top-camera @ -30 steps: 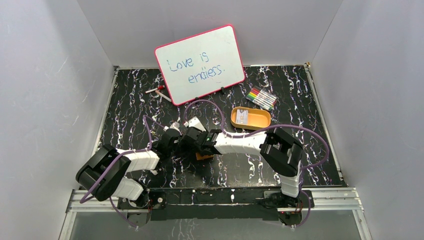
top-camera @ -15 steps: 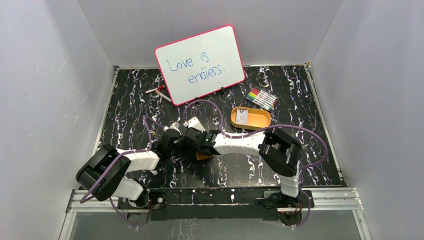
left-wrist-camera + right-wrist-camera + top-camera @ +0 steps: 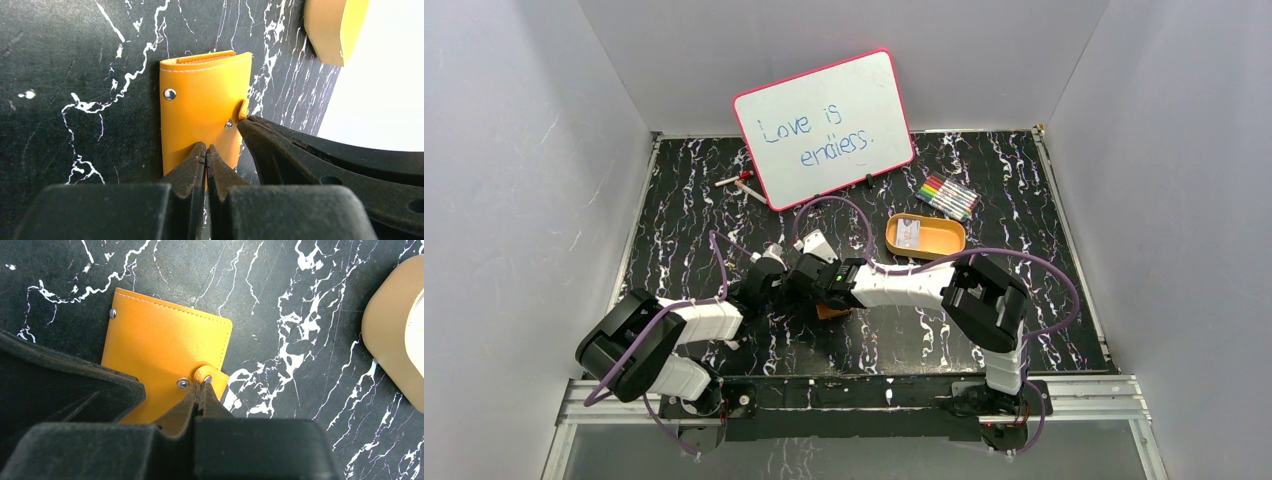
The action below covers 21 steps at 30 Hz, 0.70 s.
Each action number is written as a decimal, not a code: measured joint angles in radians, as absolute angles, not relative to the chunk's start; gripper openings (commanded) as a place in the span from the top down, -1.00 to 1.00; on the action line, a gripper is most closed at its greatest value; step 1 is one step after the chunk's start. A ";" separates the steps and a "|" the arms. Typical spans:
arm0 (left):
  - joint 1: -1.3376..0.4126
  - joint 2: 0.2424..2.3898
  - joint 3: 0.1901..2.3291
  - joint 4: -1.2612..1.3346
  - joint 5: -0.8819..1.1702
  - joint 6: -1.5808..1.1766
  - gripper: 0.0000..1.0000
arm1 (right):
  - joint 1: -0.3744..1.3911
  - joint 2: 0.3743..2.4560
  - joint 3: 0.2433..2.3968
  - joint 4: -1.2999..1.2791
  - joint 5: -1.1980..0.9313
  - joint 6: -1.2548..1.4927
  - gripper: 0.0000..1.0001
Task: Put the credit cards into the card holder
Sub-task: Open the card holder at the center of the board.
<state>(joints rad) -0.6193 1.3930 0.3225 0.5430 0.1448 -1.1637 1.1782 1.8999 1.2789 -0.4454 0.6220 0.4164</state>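
Note:
The card holder [image 3: 205,95] is a closed orange wallet lying flat on the black marbled table; from above only a corner of the card holder [image 3: 830,312] shows under the arms. My left gripper [image 3: 206,149] is shut on its near edge. My right gripper [image 3: 202,386] is shut on the card holder's [image 3: 165,347] snap tab [image 3: 212,374], beside the metal snap. The two grippers meet over it [image 3: 806,285]. A pale credit card [image 3: 907,233] lies in the orange oval tray [image 3: 944,243]; its edge shows in the right wrist view [image 3: 417,322].
A pink-rimmed whiteboard [image 3: 824,127] leans on the back wall. Coloured markers [image 3: 946,196] lie at the back right, a red-capped pen [image 3: 742,181] at the back left. The tray [image 3: 387,347] sits right of the wallet. Grey walls close in three sides.
The right gripper has closed, and the right arm's wrist has shifted very slightly to the back over the wallet. The left gripper stays shut at the same spot.

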 measured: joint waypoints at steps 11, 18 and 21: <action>-0.619 1.397 0.334 0.529 0.146 -1.159 1.00 | 1.143 1.794 1.175 -0.437 0.616 0.495 1.00; -0.623 1.369 0.363 0.460 0.147 -1.104 0.26 | 1.093 1.590 1.046 -0.396 0.508 0.555 1.00; -0.623 1.324 0.383 0.410 0.150 -1.073 -0.08 | 1.093 1.512 1.036 -0.393 0.486 0.566 1.00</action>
